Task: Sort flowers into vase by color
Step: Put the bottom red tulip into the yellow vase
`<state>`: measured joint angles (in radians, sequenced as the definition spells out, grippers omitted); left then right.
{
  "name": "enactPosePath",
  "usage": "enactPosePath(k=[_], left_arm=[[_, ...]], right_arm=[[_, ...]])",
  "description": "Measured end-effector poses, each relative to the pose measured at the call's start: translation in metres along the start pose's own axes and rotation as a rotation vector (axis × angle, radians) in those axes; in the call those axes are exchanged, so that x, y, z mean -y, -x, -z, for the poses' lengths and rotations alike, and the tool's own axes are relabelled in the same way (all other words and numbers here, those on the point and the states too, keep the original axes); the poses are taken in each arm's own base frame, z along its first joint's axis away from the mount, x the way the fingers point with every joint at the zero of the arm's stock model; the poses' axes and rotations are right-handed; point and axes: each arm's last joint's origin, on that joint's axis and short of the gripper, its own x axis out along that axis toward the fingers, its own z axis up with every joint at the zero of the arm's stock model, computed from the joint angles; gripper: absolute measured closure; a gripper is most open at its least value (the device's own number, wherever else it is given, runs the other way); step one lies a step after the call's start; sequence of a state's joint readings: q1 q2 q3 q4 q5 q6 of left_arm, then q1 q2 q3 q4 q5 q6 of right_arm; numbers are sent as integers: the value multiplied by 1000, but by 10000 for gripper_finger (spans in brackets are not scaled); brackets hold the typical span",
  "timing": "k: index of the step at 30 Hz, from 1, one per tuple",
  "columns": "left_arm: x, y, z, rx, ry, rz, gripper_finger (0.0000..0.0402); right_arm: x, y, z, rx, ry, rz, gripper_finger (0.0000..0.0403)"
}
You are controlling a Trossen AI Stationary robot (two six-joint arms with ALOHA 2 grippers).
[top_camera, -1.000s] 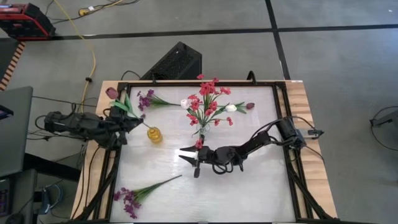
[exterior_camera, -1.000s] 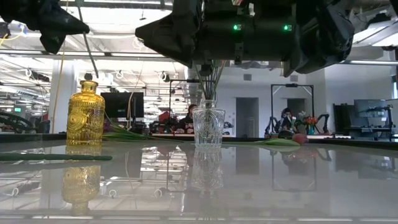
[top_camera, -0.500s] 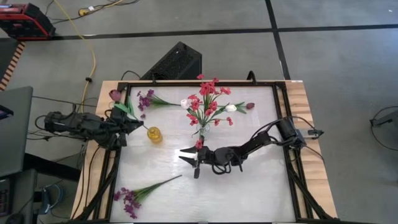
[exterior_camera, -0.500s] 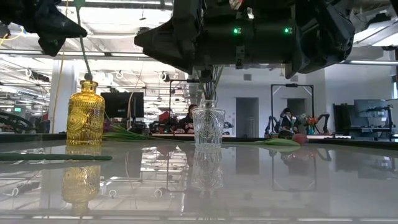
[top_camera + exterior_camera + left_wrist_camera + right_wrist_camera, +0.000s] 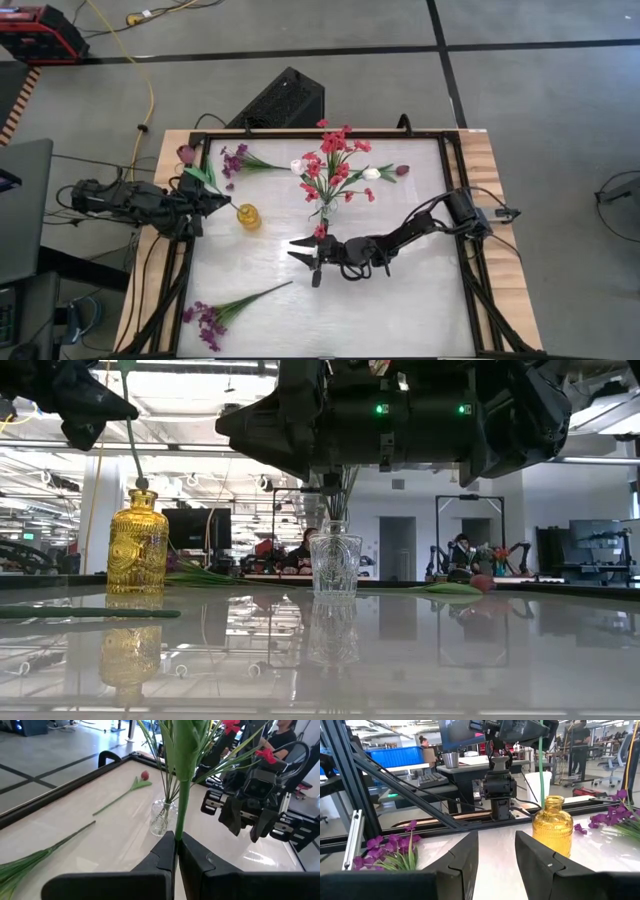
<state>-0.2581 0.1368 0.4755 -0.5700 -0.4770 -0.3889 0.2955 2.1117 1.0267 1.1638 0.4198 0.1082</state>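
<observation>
Flowers: one sprig, the maroon-bud flower point(image 5: 186, 153), is clamped in the left gripper point(image 5: 210, 200) by its green stem point(image 5: 183, 805). Left wrist view shows the jaws pressed together on the stem w/ no gap. Stem runs about upright in the low view, bud end up out of sight, cut end pointing down at the neck of the yellow vase point(image 5: 137, 543). In the high view the left gripper sits at the left edge of the surface point(image 5: 400, 300), just beside the yellow vase, jaw tips nearly over it.

Key relation: stem's long axis is near vertical and its lower tip is at or just above the vase mouth, as the low view has it. Can't tell if the tip is already inside the neck. My read: next move is straight down along the stem axis, little sideways correction needed. Narrow neck, so a small tilt could catch the rim.

Right gripper point(image 5: 305, 255) hangs mid-surface, jaws apart and empty, near the clear vase point(image 5: 335, 560), which already holds the red-pink bunch point(image 5: 335, 160). It's farther from the yellow vase than the left one, so left arm does this job.

Others lying flat on the surface: purple sprig point(image 5: 238, 160) at the far side, another purple sprig point(image 5: 215, 315) at the near left, white and maroon buds point(image 5: 385, 172) by the red bunch
</observation>
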Motion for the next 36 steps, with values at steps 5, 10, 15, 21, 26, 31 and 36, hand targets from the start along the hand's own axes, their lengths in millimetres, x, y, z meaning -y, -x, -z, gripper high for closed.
enactPosePath(k=[5, 10, 15, 21, 26, 31, 36], left_arm=[[0, 0, 0, 6, -3, -16, 401], [-2, 11, -13, 15, -9, -34, 401], [-3, 21, -25, 35, 3, -27, 401], [-7, 18, -16, 0, 8, -132, 401], [-7, 7, -3, -7, 30, -146, 401], [-6, 7, -4, 0, 37, -145, 401], [-6, 5, -3, -6, 31, -153, 401]], right_arm=[[0, 0, 1, -9, 5, 1, 249], [0, 0, 1, -13, 8, 1, 249], [0, 0, 2, -16, 11, 2, 249], [1, 0, 4, -39, 22, 5, 249], [1, 0, 6, -55, 29, 6, 249], [-1, 1, 7, -63, 32, 3, 249], [-1, 1, 7, -65, 31, 0, 249]])
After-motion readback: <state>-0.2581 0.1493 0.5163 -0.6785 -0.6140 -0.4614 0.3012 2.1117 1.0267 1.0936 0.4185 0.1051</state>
